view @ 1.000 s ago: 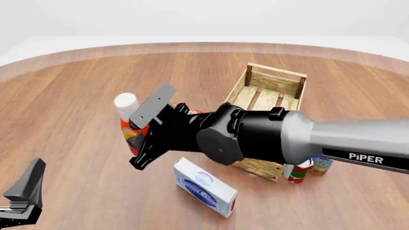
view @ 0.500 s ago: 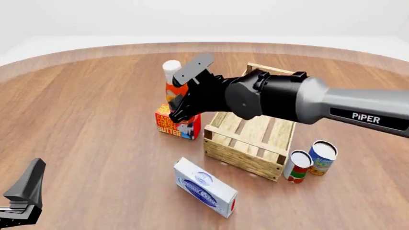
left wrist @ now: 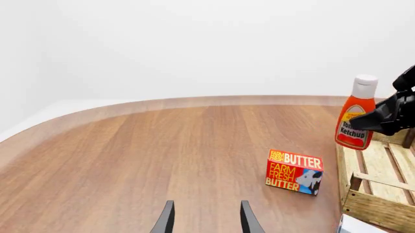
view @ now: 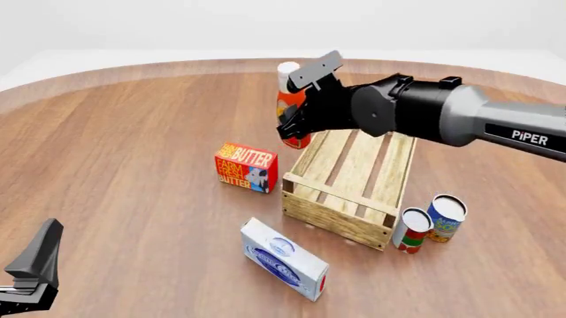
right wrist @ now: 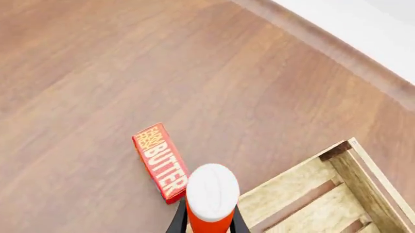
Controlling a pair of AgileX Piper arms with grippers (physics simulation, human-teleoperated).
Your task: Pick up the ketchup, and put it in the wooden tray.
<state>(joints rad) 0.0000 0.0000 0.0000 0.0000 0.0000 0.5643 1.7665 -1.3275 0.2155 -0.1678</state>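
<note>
Ketchup (view: 291, 103) hangs in the air in our right gripper (view: 299, 114), whose fingers are clenched on the bottle's red-orange body below the white cap. In the front view the single bottle sits upright over the far left corner of the wooden tray (view: 350, 180), clear of the slats; the left wrist view shows it (left wrist: 356, 121) lifted above the tray's (left wrist: 376, 194) edge, and the right wrist view looks down on its cap (right wrist: 212, 191) with the tray rim (right wrist: 304, 184) just beside it.

We count one wooden tray, lying right of centre on the table (view: 124, 152) with nothing in it. One butter box (view: 246, 167) stands just left of the tray, near but not touching. One white and blue carton (view: 284, 259) lies flat on the near side of the tray. Two cans stand side by side to the right of the tray's near corner: a red-and-green can (view: 411, 230) and a blue can (view: 445, 218).

Our left gripper (left wrist: 205, 221) stays low at the near left, well apart from everything, its two fingers spread and holding nothing.
</note>
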